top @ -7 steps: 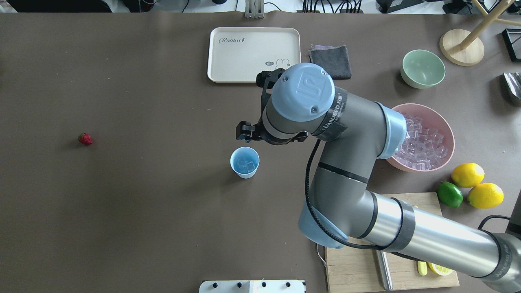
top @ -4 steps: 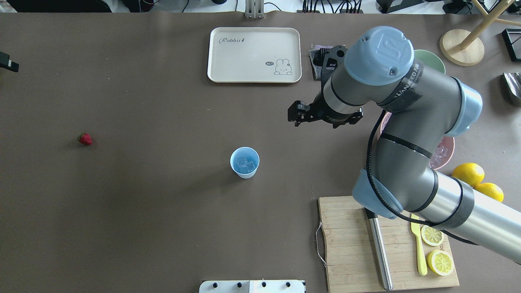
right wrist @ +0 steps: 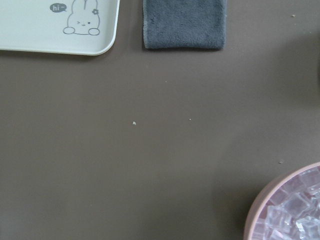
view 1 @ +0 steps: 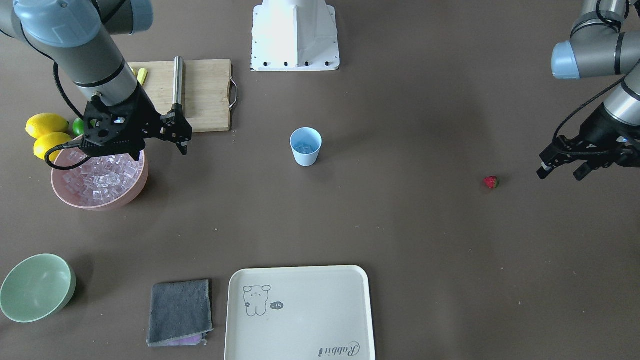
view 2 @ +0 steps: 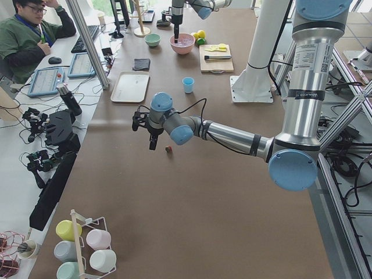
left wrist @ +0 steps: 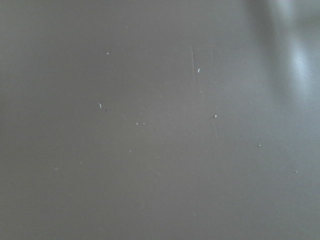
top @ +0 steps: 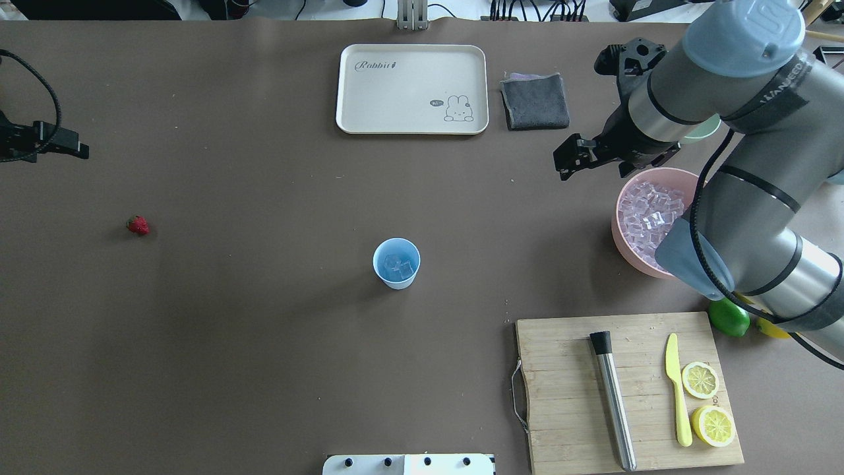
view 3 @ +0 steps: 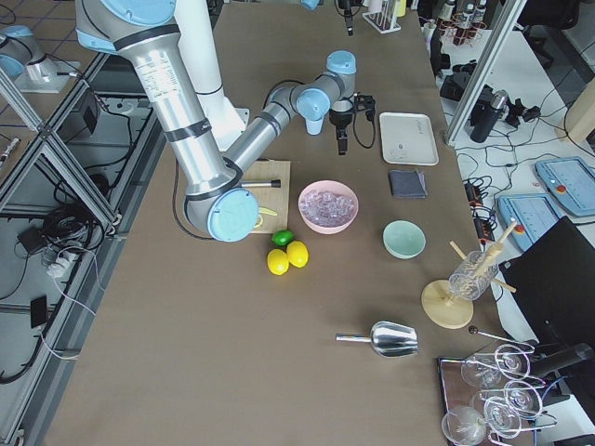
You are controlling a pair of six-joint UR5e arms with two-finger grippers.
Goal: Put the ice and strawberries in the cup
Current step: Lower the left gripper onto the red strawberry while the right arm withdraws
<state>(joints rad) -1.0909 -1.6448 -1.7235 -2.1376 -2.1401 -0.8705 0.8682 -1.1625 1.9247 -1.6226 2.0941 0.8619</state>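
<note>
Overhead exterior: cup (top: 398, 284) upright, strawberry (top: 138, 225) axis unclear.

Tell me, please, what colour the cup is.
The cup is light blue, clearest in the overhead view.

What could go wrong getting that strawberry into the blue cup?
The strawberry is tiny and lies loose on the table, so the open left hand might nudge it away rather than pinch it. The cup is narrow, free-standing and far from the berry; a low or off-centre drop could miss or tip it.
</note>
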